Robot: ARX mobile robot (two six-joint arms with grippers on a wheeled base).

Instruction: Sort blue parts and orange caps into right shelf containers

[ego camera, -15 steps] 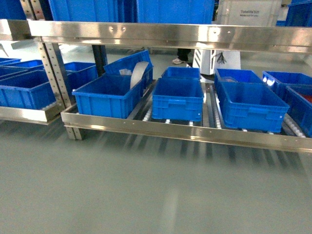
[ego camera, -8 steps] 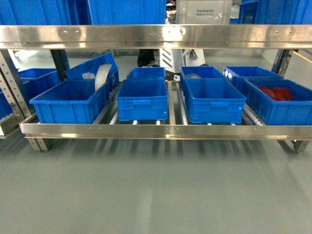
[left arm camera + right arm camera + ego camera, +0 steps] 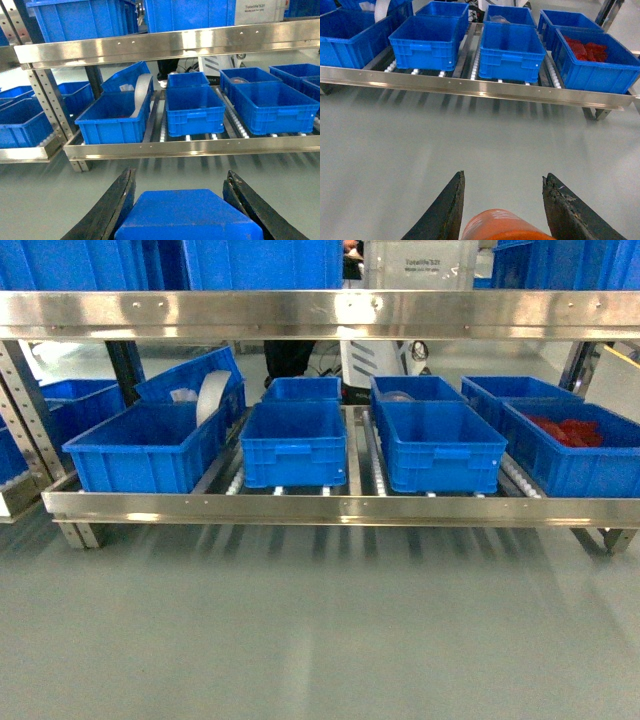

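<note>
Both hands loaded, facing shelf (image 3: 320, 508).
Left hand (image 3: 182, 200) grips blue part (image 3: 187, 216); right hand (image 3: 502, 200) grips orange cap (image 3: 502, 226); blue crates (image 3: 295, 443) beyond bare floor (image 3: 320, 630).

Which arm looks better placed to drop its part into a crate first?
Neither clearly. The left pincer holds a blue part, the right pincer an orange cap; both are short of the crates.

Steel roller shelf (image 3: 330, 508) stands on grey floor (image 3: 320, 630); blue crates (image 3: 294, 443) sit on its rollers, rightmost crate (image 3: 575, 452) holding red parts (image 3: 562, 429).
</note>
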